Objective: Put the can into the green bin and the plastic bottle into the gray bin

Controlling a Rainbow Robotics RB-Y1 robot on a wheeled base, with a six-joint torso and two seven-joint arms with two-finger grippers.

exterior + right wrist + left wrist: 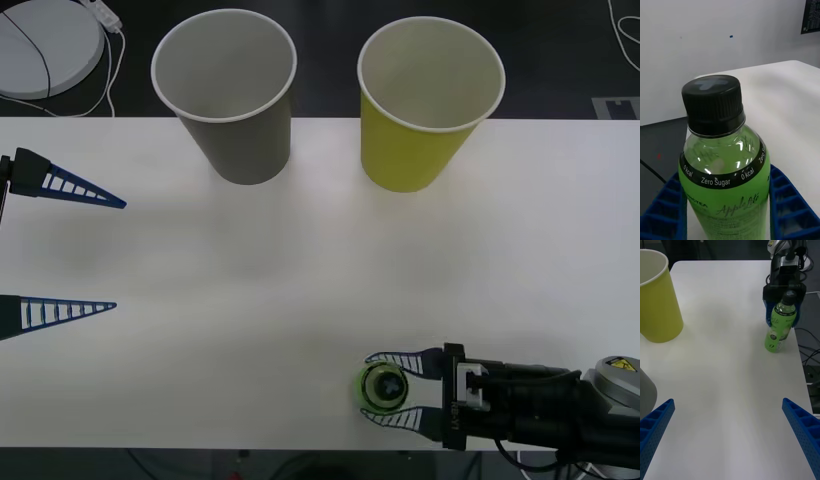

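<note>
- Nearest to us in the right wrist view stands the plastic bottle [726, 165]: clear, filled with bright green liquid, topped by a black ribbed screw cap [712, 103], with a black band below the shoulder reading "0 kcal" and "Zero Sugar", and a green label further down.
- Our left hand [115, 253] waits over the left side of the white table [300, 270], its two blue ribbed fingers [75, 186] spread wide apart with nothing between them.
- We see the gray bin [228, 92] upright at the far edge of the table, left of centre, white-rimmed and pale inside.
- Just to its right, and not touching it, stands the green bin [425, 100], yellow-green, of like size, also upright with a white rim and pale inside.
- We find the bottle [383, 387] upright near the front edge of the table, right of centre, well apart from both bins.
- Our right hand [385, 389] reaches in from the right at table level, one blue finger on each side of the bottle and closing on its body; from the left wrist view the bottle [780, 328] stands just in front of the hand's [782, 315] black housing, cap rising above the fingers.
</note>
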